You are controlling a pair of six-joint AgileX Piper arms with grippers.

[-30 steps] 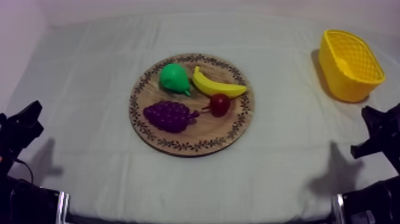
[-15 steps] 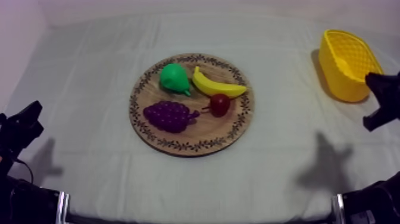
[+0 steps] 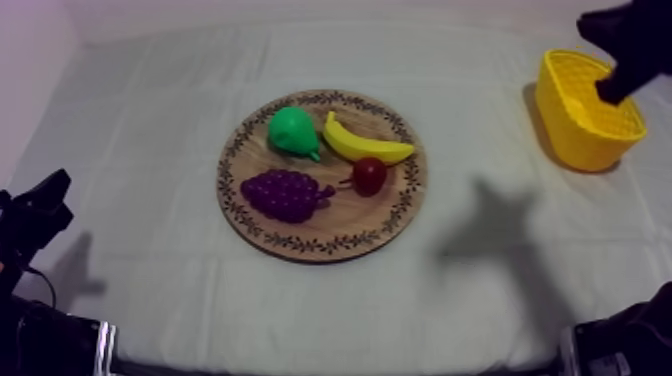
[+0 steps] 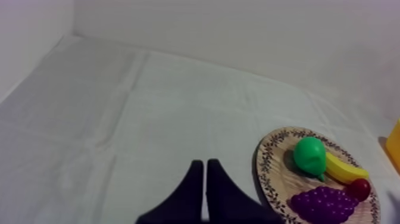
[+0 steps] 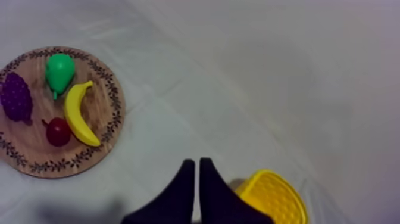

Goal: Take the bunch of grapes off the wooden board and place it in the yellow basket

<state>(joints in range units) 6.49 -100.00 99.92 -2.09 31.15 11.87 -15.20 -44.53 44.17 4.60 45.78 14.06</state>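
Pre-grasp: right gripper (image 5: 197, 162) pinched together near yellow lattice basket (image 3: 575, 130), left gripper (image 4: 204, 164) pinched together at far left; next, spread right and reach purple bunch of grapes (image 3: 285, 194) on round patterned-rim wooden board (image 3: 350, 218).

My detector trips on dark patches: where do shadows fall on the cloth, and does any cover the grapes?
Top view: a soft dark shadow lies on the cloth right of the wooden board, clear of the bunch of grapes; the yellow basket shades the cloth on its board side. Right wrist view: a dim shadow lies beside the board's rim; grapes evenly lit.
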